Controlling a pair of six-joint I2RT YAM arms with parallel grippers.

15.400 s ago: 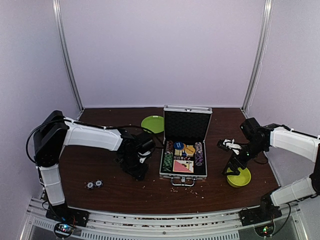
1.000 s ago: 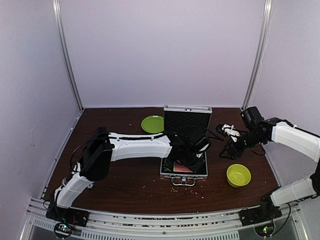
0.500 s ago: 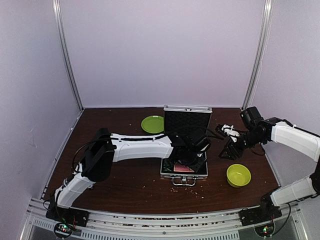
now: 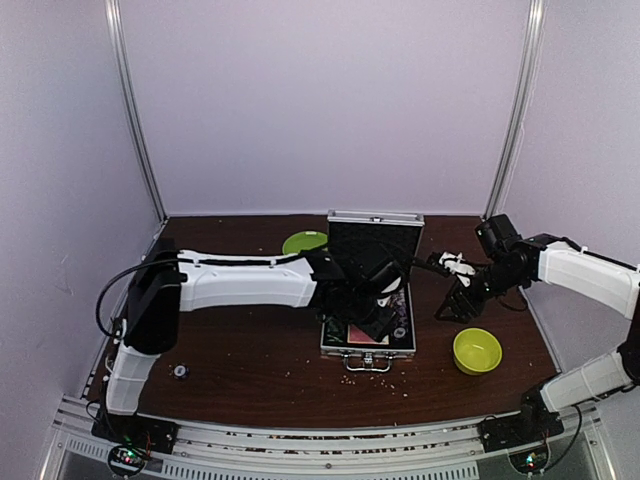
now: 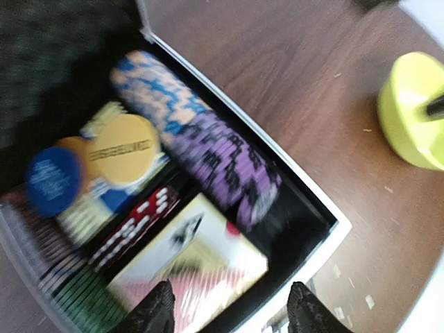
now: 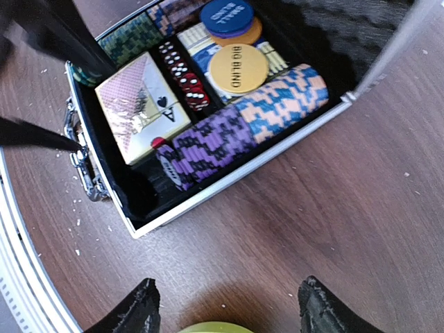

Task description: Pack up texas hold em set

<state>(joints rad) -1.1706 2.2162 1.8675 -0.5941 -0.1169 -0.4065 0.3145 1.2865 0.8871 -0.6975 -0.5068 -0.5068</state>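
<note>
Chips (image 6: pixel 243 128), decks (image 6: pixel 142 104) and discs (image 6: pixel 238 68) are packed in the open case (image 4: pixel 367 352) at mid-table; one small piece (image 4: pixel 180 371) is left outside, lid (image 4: pixel 375 235) unshut. Left gripper (image 5: pixel 232 312) and right gripper (image 6: pixel 225 309) are spread, empty.

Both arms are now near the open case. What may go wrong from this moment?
1. The left arm reaches over the open case while the right arm hangs close beside its right wall; they might bump if both move in.
2. One small round piece lies on the table, far left of the case; it may be left out when the lid is shut.
3. The round discs lie piled inside; if too high, the lid might not close.
</note>
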